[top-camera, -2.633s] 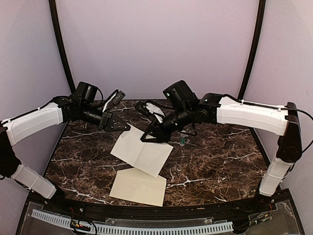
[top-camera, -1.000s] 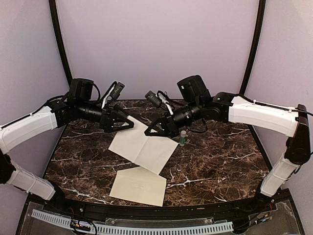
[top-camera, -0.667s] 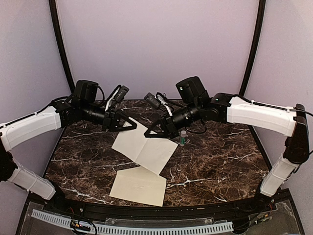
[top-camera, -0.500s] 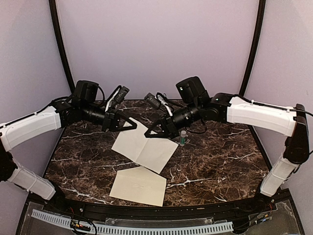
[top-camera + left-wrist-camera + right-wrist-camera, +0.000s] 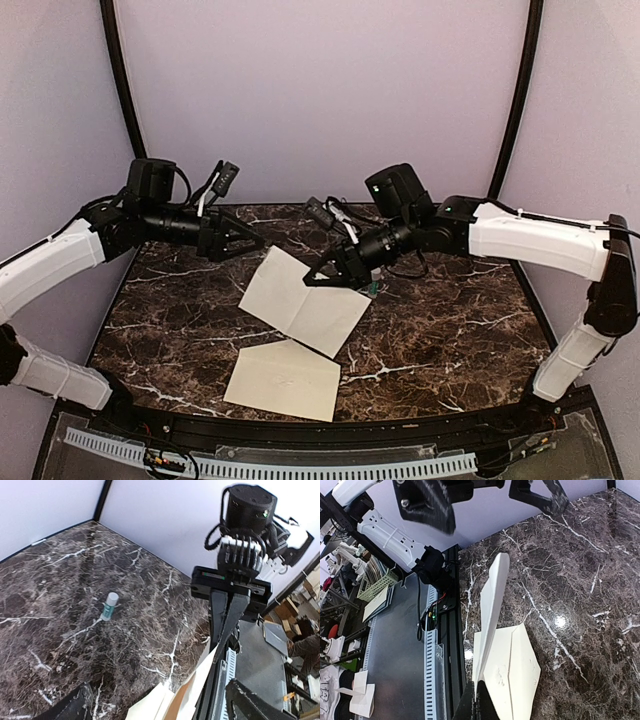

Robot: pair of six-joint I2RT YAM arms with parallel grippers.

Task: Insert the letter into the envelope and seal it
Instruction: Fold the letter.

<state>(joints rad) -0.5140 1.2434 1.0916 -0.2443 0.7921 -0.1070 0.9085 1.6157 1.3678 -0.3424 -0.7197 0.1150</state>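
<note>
My right gripper (image 5: 318,279) is shut on the upper right edge of the letter (image 5: 305,300), a whitish creased sheet that hangs tilted over the table. In the right wrist view the letter (image 5: 492,595) rises edge-on from the shut right gripper (image 5: 476,701). The cream envelope (image 5: 283,380) lies flat near the front edge, just below the letter; its pointed flap lies open in the right wrist view (image 5: 520,675). My left gripper (image 5: 250,241) stands open and empty, up and left of the letter's far corner. The letter (image 5: 202,677) shows between the left gripper's (image 5: 162,712) spread fingers.
A small green-and-white tube (image 5: 109,606) stands on the dark marble table (image 5: 450,320), just right of the right gripper and partly hidden behind it in the top view. A black rail (image 5: 300,435) runs along the table's front edge. Purple walls close in the back and sides.
My left gripper has drawn back to the left and up, away from the letter's corner. The right gripper has moved slightly down and right with the letter still in it.
</note>
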